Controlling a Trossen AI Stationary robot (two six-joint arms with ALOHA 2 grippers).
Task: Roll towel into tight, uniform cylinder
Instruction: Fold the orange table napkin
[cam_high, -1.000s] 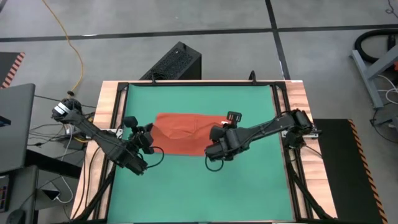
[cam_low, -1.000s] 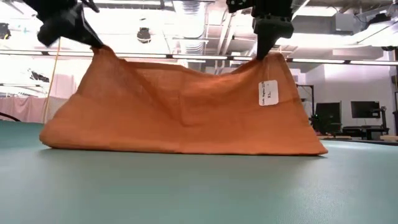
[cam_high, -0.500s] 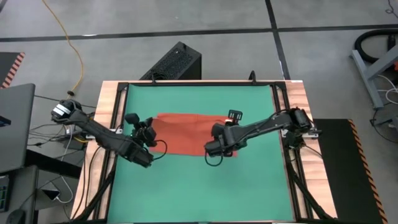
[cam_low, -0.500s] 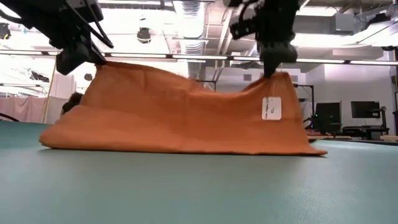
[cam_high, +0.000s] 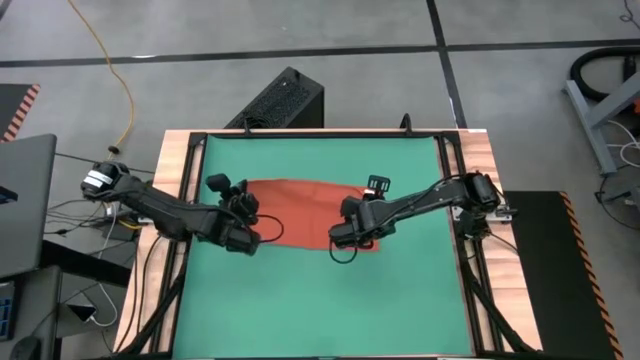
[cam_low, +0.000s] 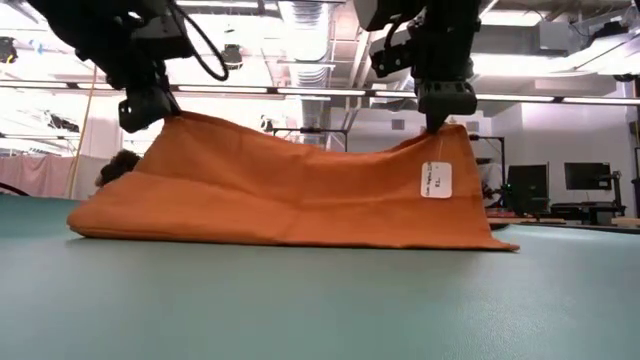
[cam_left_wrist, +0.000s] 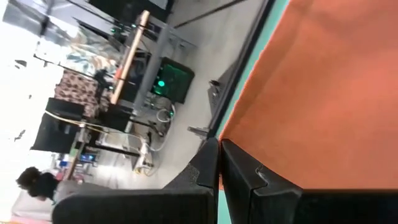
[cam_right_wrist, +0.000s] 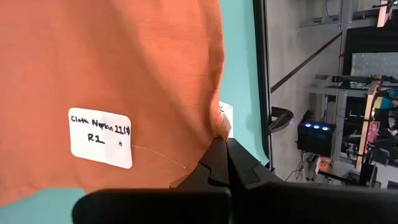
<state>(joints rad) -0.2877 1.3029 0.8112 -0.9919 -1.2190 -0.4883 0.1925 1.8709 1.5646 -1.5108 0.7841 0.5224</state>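
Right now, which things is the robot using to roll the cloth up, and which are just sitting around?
Part of the job:
- towel, near edge lifted
- left gripper, shut on one corner
- right gripper, shut on the other corner
- green mat underneath

Just lying about:
- black box on the floor
- yellow cable

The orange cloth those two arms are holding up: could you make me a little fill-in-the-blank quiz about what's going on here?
1. The towel lies on a mat coloured ____.
2. The left gripper and the right gripper each pinch one lifted ____ of the towel.
3. The white tag hangs below the ____ gripper.
4. Between the two grippers, the towel's raised edge ____ in the middle.

Missing words: green; corner; right; sags
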